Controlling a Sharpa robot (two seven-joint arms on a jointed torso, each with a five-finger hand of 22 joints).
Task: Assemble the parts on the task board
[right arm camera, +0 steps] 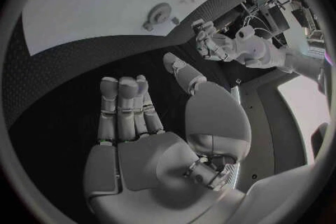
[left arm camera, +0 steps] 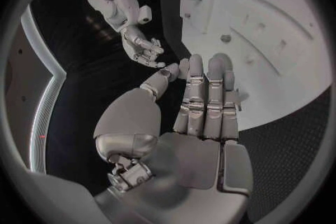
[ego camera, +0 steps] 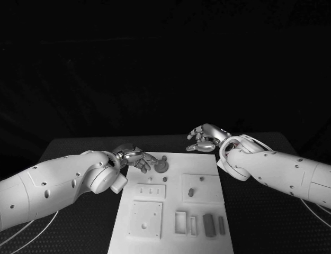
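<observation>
Left hand [left arm camera: 199,117] above task board [left arm camera: 280,39]

task board [ego camera: 199,211]: white, with grey parts [ego camera: 208,224] at its near end. table [ego camera: 272,217]: black, fine dotted weave beside the board. both arms white; left hand [ego camera: 135,157] and right hand [ego camera: 206,138] silver.

Polished, metallic-looking fingers are gleaming on the left hand [left arm camera: 199,109] and right hand [right arm camera: 136,117], while smooth, glossy plastic-like shells are covering both arms. The task board [ego camera: 177,211] is showing a matt, pale, smooth face, and the table [right arm camera: 84,73] is wearing a finely textured, dull dark surface.
</observation>
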